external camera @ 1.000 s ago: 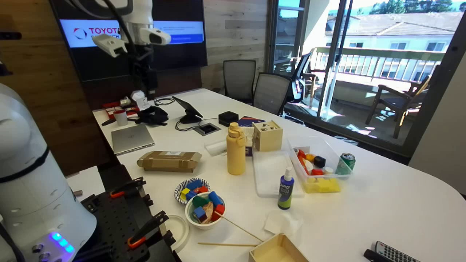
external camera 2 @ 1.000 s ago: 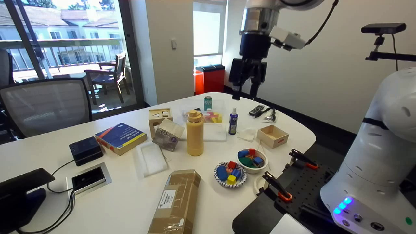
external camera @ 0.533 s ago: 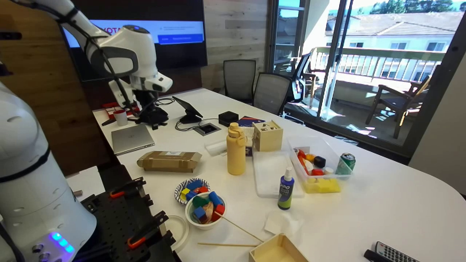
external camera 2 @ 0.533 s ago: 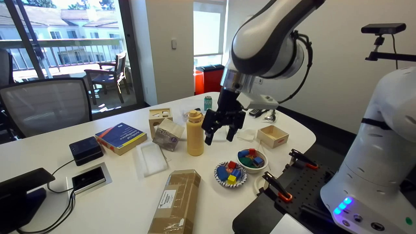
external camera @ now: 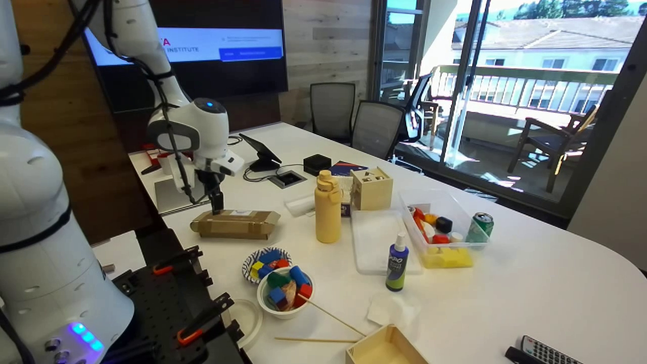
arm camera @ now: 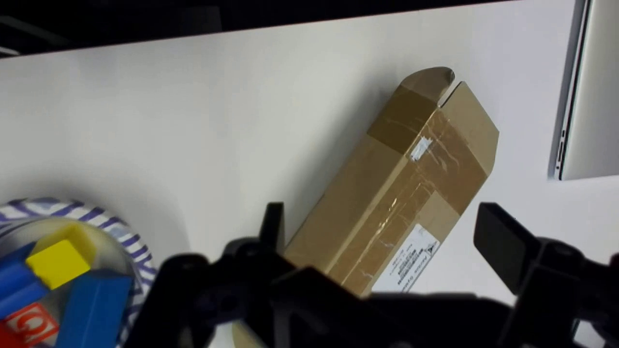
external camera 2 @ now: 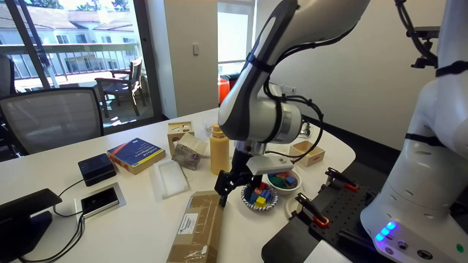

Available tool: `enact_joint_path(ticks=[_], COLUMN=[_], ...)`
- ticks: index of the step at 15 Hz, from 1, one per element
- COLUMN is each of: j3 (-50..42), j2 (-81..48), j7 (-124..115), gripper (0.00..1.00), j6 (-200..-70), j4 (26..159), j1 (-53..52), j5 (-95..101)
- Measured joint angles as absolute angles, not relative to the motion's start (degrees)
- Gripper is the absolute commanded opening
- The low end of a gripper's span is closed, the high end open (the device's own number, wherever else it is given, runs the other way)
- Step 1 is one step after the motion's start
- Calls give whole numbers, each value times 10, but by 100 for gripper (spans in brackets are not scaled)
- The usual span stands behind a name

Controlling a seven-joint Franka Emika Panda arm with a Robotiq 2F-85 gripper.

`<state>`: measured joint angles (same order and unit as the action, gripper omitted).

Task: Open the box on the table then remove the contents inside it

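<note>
The tan cardboard box [external camera: 247,227] lies shut on the white table [external camera: 505,298], with clear tape and a white label on top. It also shows in an exterior view [external camera 2: 204,223] and slantwise in the wrist view [arm camera: 367,212], where the gripper hides its near end. My gripper [arm camera: 382,210] is open and empty, its fingers wide apart over the box. In an exterior view the gripper [external camera 2: 239,191] hangs above the end of the box nearer the bowls. In an exterior view the gripper [external camera: 216,205] appears over the box's back edge. It does not touch the box.
A patterned bowl of blocks [external camera 2: 260,206] and a white bowl of blocks [external camera: 285,308] stand near the box. A yellow bottle [external camera: 328,212] stands beyond it. A laptop [external camera: 169,194] lies beside it. Clamps [external camera 2: 310,210] line the robot's mount.
The arm has swung over the table and come down, bringing the gripper from high up to well above the box. The box and other objects have not moved.
</note>
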<state>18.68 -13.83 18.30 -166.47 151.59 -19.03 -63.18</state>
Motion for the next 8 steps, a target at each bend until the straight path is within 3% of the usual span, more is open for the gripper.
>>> enact_joint_path(ticks=[8], j3=[198], j2=[-312], j7=[422], gripper=[100], j6=[-1665], j4=[1394], j1=[-134], j5=[-828])
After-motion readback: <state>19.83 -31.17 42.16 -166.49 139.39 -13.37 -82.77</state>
